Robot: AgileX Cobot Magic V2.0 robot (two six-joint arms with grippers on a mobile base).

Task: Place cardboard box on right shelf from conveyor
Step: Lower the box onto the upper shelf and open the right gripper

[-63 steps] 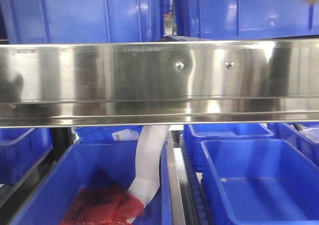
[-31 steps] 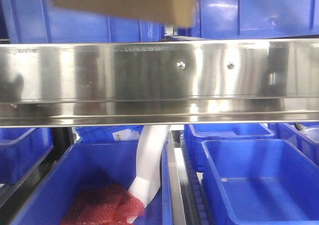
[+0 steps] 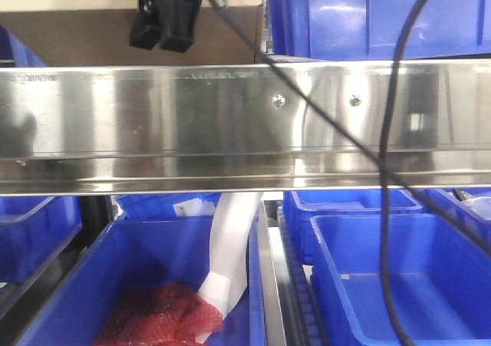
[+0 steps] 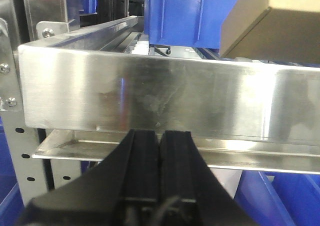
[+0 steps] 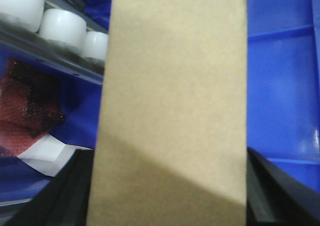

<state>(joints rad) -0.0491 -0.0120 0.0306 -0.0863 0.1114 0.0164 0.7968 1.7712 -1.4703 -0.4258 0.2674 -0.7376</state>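
Cardboard box: we see the cardboard box (image 3: 92, 35) sitting above the steel rail at upper left in the front view, its brown face in shadow; in the left wrist view a corner of it (image 4: 272, 25) shows above the rail at upper right.
Right shelf: the right shelf (image 3: 230, 120) runs across the whole front view, mirror-bright, with 2 screws near the middle.
Right pincer: the right pincer (image 5: 167, 206) is clamped on the box, dark fingers (image 5: 72, 191) showing on both long sides; the box face (image 5: 172, 95) fills the middle of the right wrist view.
Pincer from the front: we catch black pincer parts (image 3: 165, 16) hanging in front of the box at the top of the front view.
Left pincer: the left pincer (image 4: 160, 151) is pressed together, its 2 black fingers (image 4: 142, 156) touching, just below the shelf's front rail (image 4: 165, 98) and holding nothing.
Cables: black cables (image 3: 387, 169) drape across the rail on the right.
Blue bins: blue bins (image 3: 399, 285) sit under the shelf, more (image 3: 376, 16) stand on it just right of the box.
Below left: red mesh material (image 3: 157, 315) and a white strip (image 3: 230, 246) lie in the lower left bin.
Rollers: white rollers (image 5: 60, 25) show at the top left of the right wrist view.
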